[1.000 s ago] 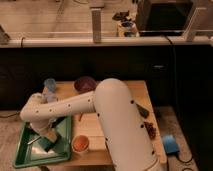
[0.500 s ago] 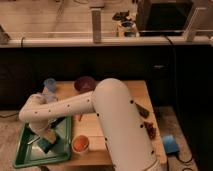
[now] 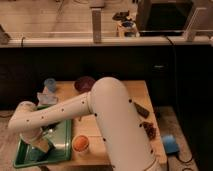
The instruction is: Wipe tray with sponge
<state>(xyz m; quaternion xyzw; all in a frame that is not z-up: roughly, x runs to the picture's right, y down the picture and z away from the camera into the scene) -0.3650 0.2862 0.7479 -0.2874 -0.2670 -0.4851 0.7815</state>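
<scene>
At the far left we see the green tray [image 3: 64,144] lying on the front left corner of the wooden table [image 3: 131,95], its rim close to the table's front edge. Inside it, toward the near left part, the gripper [image 3: 47,138] is lowered at the end of the arm's curled wrist, right over the sponge [image 3: 44,148], a small tan block moving along with the wrist. The gripper seems to touch the sponge, but it is a dark blur here and we cannot tell whether it is clamped on the block or loose. Behind the tray lies a light-blue rounded object [image 3: 44,98], and behind that stands a blue cup [image 3: 50,84]. Just right of the tray stands a white cup with orange contents [image 3: 80,143], near the front edge. Farther back sits a dark maroon bowl [image 3: 85,82]. The thick white arm [image 3: 112,117] sweeps across the middle of the table from lower right to the tray. Right of it a small dark object [image 3: 141,110] and a brownish item [image 3: 149,130] lie on the table's right side, and a blue object [image 3: 170,144] sits on the floor beyond.
</scene>
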